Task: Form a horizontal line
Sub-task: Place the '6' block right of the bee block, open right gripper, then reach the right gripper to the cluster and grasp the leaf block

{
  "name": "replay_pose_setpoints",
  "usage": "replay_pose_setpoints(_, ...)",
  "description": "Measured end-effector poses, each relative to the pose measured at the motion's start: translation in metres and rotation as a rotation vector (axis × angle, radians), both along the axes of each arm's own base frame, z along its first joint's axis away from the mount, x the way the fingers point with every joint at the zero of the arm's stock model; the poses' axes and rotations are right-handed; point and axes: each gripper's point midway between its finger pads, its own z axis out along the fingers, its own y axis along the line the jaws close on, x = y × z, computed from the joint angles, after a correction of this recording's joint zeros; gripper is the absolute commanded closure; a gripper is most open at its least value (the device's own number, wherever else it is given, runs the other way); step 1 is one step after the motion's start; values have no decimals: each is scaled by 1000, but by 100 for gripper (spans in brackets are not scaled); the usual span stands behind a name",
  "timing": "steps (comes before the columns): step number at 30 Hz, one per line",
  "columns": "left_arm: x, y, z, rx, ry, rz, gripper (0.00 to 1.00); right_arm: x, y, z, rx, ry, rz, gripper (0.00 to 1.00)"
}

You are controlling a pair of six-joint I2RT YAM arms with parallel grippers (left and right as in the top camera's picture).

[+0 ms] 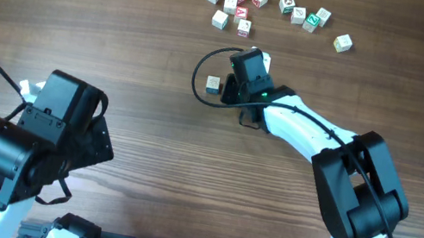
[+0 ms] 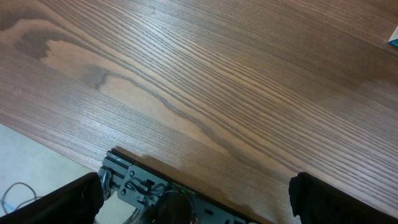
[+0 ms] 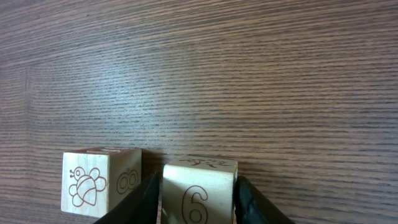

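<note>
My right gripper (image 3: 199, 198) is opening around a pale wooden cube marked 6 (image 3: 200, 180), which sits on the table. Just to its left stands a second pale cube with a bee and an 8 (image 3: 99, 183); one black finger fills the gap between the two. In the overhead view the bee cube (image 1: 213, 85) shows left of the right gripper (image 1: 233, 88), which hides the 6 cube. No row of three touching cubes is in view. My left gripper (image 2: 196, 199) is open and empty over the table's near edge.
Several loose cubes with red and green marks (image 1: 236, 5) (image 1: 305, 15) lie scattered at the far side, one more (image 1: 342, 43) to the right. A black cable (image 1: 197, 77) loops beside the bee cube. The left arm (image 1: 33, 140) sits at the front left.
</note>
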Motion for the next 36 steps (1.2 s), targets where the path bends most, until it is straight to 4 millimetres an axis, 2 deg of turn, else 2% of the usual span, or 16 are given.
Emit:
replay_pose_setpoints(2,0,0,0,0,0,0,0,0,0,0,0,-2,1,48)
replay_pose_setpoints(3,0,0,0,0,0,0,0,1,0,0,-3,-5,2,39)
replay_pose_setpoints(6,0,0,0,0,0,0,0,3,0,2,-5,-17,-2,4)
replay_pose_setpoints(7,0,0,0,0,0,0,0,3,0,2,-6,-19,0,1)
replay_pose_setpoints(10,0,0,0,0,0,0,0,-1,-3,0,-26,10,-2,1)
replay_pose_setpoints(12,0,0,0,0,0,0,0,2,-2,11,-27,9,-4,1)
replay_pose_setpoints(14,0,0,0,0,0,0,0,9,-5,36,-21,-24,-15,0)
replay_pose_setpoints(16,0,0,0,0,0,0,0,21,-17,82,-10,-114,-56,1)
replay_pose_setpoints(18,0,0,0,0,0,0,0,27,-25,109,-3,-175,-64,0)
replay_pose_setpoints(23,0,0,0,0,0,0,0,25,-40,200,31,-374,-76,0)
replay_pose_setpoints(27,0,0,0,0,0,0,0,36,-61,196,-12,-380,-127,1)
replay_pose_setpoints(29,0,0,0,0,1,0,0,61,-94,182,-13,-368,-167,1)
replay_pose_setpoints(31,0,0,0,0,0,0,0,76,-121,167,3,-337,-193,0)
replay_pose_setpoints(32,0,0,0,0,1,0,0,90,-132,163,23,-333,-193,1)
replay_pose_setpoints(34,0,0,0,0,-1,0,0,116,-141,159,38,-320,-191,1)
replay_pose_setpoints(36,0,0,0,0,0,0,0,147,-127,161,56,-314,-157,1)
